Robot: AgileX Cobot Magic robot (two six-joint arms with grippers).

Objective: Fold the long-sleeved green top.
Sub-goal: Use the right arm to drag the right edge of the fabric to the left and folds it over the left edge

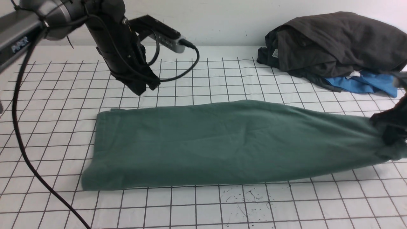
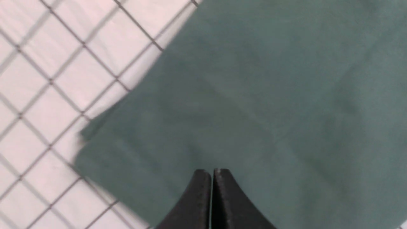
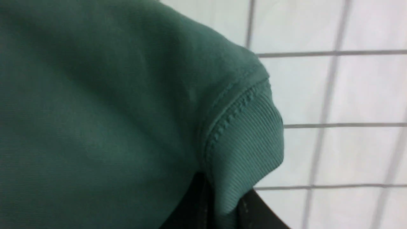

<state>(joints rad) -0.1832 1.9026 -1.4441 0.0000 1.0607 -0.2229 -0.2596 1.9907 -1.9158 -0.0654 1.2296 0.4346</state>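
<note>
Where the green top point(image 1: 222, 143) narrows, dark garments point(image 1: 334, 41) lie behind

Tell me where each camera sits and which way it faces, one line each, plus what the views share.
Front: between the arms, facing forward over the gridded table at the green top; left gripper above the table at left, right gripper at the top's right end.
Left wrist: on the left arm, looking down past shut fingertips at green cloth and its edge.
Right wrist: on the right arm, close on the top's ribbed band, pinched in the jaws.
Shared: all three show the green top.
</note>
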